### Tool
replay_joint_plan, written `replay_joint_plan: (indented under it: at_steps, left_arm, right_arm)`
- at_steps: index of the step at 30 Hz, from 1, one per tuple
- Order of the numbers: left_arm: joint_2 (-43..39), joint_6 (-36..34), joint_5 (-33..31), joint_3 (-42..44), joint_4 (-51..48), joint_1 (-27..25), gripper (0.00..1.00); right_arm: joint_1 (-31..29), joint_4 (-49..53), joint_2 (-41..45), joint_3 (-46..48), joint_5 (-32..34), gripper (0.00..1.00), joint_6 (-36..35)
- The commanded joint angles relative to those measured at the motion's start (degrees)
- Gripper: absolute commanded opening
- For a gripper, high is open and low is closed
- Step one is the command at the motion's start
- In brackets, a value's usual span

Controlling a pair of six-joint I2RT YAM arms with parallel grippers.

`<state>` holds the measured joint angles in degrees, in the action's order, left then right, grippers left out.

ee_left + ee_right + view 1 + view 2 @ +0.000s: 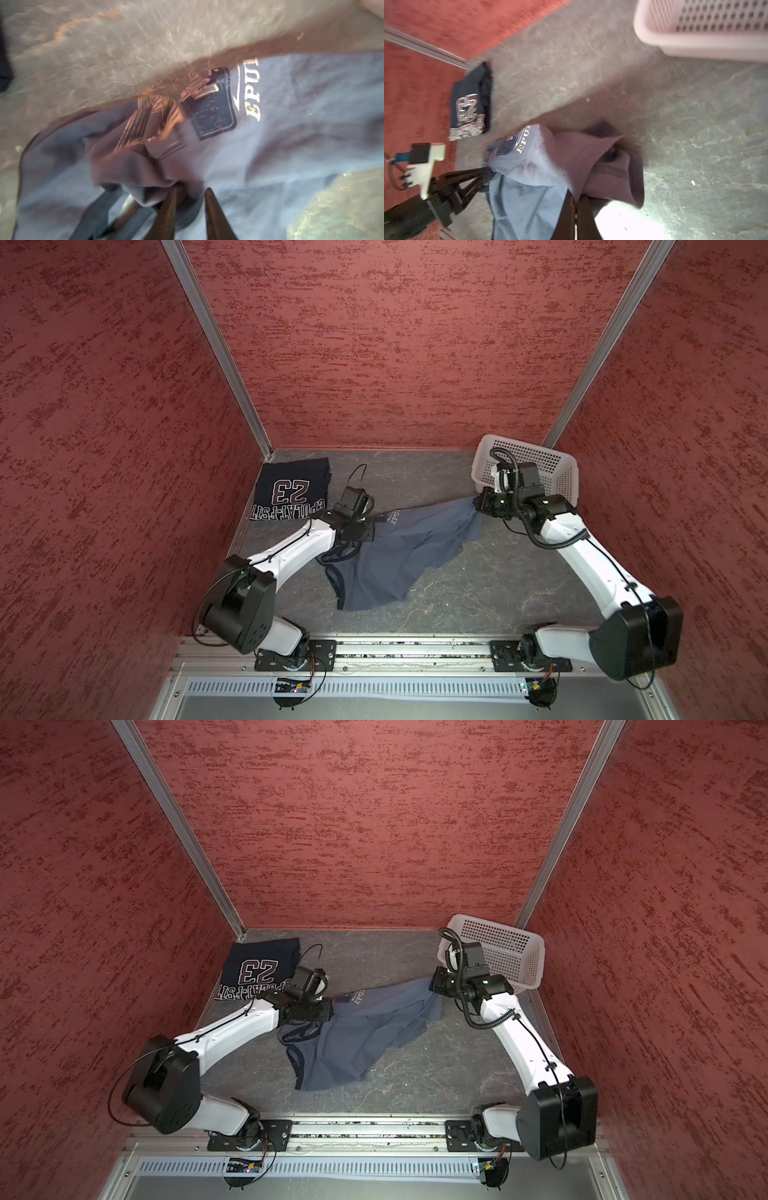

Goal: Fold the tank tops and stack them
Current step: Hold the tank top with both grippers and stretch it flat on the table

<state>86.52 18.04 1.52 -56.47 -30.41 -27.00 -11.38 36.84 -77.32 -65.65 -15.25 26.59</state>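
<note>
The navy top (291, 489) lay folded in the far left corner of the surface (478, 597), print uppermost, near the left arm's wrist but apart from its pincer. The grey top (407, 560) lay crumpled and unfolded at mid-surface, stretched between the two arms. The right pincer (577, 201) was pressed together on one corner of the grey top. In the right wrist view the cloth draped over the closed tips. In both top views that corner was raised off the surface to the pincer, just in front of the basket (544, 464), which stood in the far right corner. The left pincer (191, 193) sat at the opposite end of the grey top, beside the printed crest. Its jaws stood parted with a visible gap, and a bunched fold of cloth lay against one fingertip (168, 199). Whether that fold was caught could not be determined, as the left wrist view was blurred. The rest of the grey top trailed toward the near side, flat on the surface, its dark-trimmed openings on the left.
</note>
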Motion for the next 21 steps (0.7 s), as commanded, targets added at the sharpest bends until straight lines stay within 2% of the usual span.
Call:
replay_joint_plan:
  at_steps: [1,4,8,11,15,21]
  left_arm:
    - [1.6,-0.2,0.3,-1.8,-2.0,-0.1,0.42]
    - [0.4,-0.3,2.5,-0.3,0.4,0.0,0.49]
    - [-0.3,-1.1,3.3,0.8,1.7,0.0,0.51]
    - [0.0,-1.7,5.1,0.5,2.6,-0.8,0.50]
    - [2.1,-2.4,6.1,-1.1,2.0,-2.4,0.44]
    - [5.2,-3.6,3.2,-2.6,-0.7,-4.6,0.44]
  right_arm:
    - [1.6,-3.6,-0.6,1.0,0.9,0.00,1.7]
    - [3.5,-4.5,0.5,2.1,2.5,0.00,2.5]
    - [5.6,-5.2,2.4,4.1,2.5,0.00,2.6]
    - [6.1,-6.0,2.6,5.4,1.4,0.00,3.0]
    - [6.5,-6.6,3.0,6.3,1.5,0.00,3.5]
    - [7.1,-6.5,3.4,5.9,1.2,0.00,3.3]
